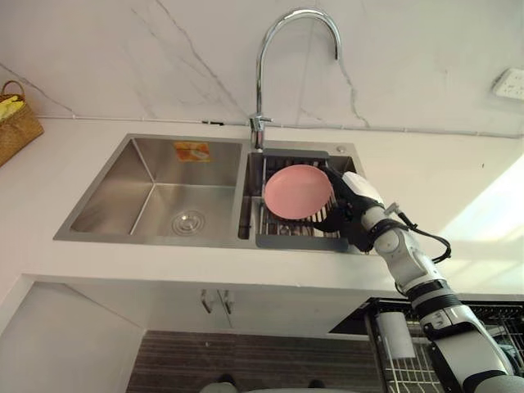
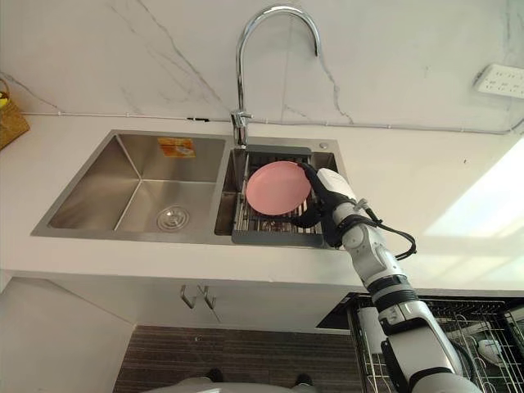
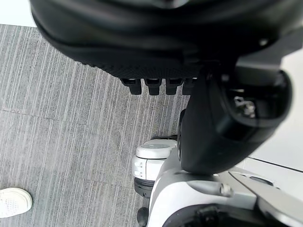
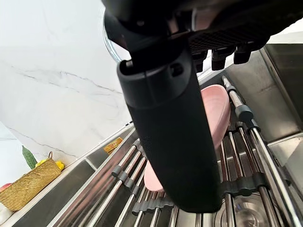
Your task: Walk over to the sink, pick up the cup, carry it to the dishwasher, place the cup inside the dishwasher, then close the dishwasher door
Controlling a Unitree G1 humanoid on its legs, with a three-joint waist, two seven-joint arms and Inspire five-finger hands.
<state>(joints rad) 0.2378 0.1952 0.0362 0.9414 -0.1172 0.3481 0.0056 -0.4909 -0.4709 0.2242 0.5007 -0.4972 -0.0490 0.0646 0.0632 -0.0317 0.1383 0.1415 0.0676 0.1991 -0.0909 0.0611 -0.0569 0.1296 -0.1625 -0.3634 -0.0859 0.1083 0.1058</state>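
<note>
A stainless steel sink [image 1: 105, 201] with two basins is set into a white countertop [image 1: 426, 172], seen from above. A tall curved chrome faucet [image 1: 260, 65] rises from behind the divider between the basins, in front of a white marble wall. The left basin holds a round drain and has an orange sticker [image 1: 191, 151] on its back wall. A dark-framed drying rack [image 2: 270, 226] with metal bars lies across the right basin.

A shallow, round pink dish [image 1: 296, 191] lies on this rack, its open face turned up. It looks more like a small plate or bowl than a cup. The right hand [image 1: 348, 205] reaches in from the lower right and is open around the dish. Its dark fingers are spread at the upper right rim and its thumb is near the lower rim, but the dish is not yet pinched between them.

At the lower right, below the counter edge, the open dishwasher [image 2: 483, 321] shows its wire basket. A woven basket [image 1: 16, 123] sits at the far left of the counter, and a white wall socket [image 1: 509, 83] is at the upper right.

The left hand [image 3: 142, 47] hangs over a grey striped floor [image 3: 57, 118]. This hand is open. A person's white shoe [image 3: 14, 201] is nearby on the floor.
</note>
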